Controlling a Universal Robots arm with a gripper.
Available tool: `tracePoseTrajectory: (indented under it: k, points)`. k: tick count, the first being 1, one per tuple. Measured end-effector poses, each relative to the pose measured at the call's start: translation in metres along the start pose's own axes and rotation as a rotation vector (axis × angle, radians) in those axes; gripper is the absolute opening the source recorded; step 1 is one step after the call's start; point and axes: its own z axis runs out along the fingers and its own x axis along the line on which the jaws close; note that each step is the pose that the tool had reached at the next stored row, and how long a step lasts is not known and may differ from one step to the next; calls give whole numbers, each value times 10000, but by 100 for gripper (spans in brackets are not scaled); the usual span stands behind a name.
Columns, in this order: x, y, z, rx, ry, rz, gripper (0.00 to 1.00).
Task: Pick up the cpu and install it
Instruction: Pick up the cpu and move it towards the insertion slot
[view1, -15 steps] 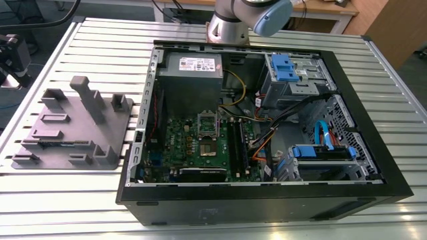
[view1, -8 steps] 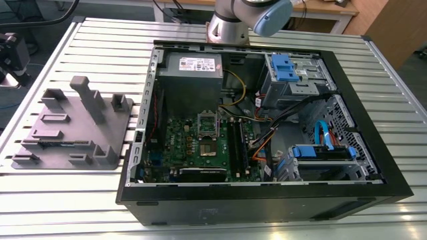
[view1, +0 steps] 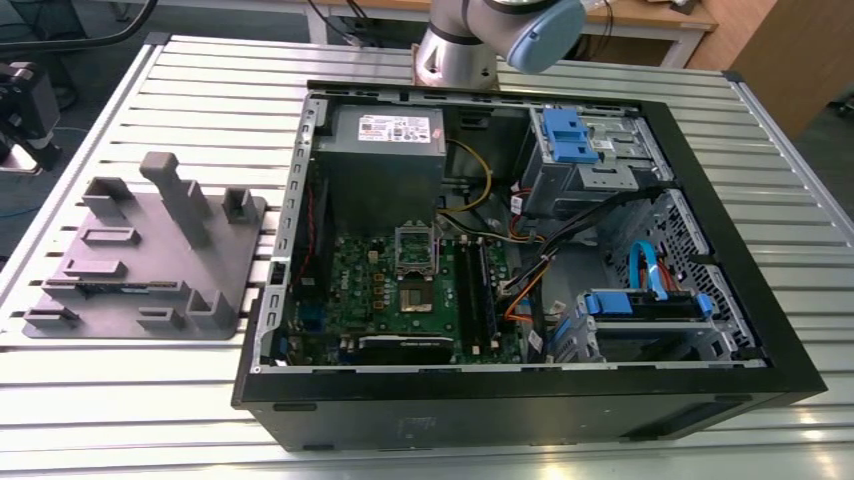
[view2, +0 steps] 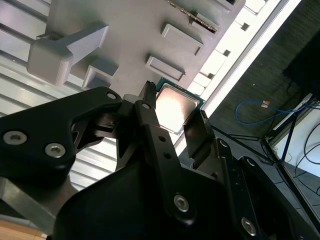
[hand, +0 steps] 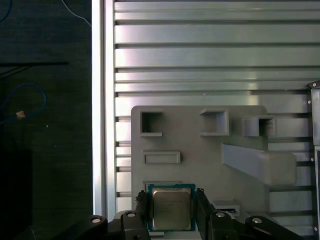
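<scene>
The cpu (hand: 171, 207), in the gripper (hand: 171, 200), is above the fixture plate (hand: 200, 160), which lies beside the computer case (view1: 534, 420).

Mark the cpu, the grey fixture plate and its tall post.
cpu (hand: 171, 207): first wrist view, centre of metal lid.
grey fixture plate (hand: 200, 145): first wrist view, bare flat face.
tall post (hand: 250, 161): first wrist view, its side.

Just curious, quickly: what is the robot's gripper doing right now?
Gripper: closed, its fingers holding the cpu.

Exterior view high above case (view1: 467, 415); both wrist views facing fixture (hand: 200, 150).
</scene>
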Motion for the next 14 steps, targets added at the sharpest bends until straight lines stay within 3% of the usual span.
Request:
tracePoseTrajectory:
  k: [14]
  points:
    - [-77,3,2,0,0,0,47]
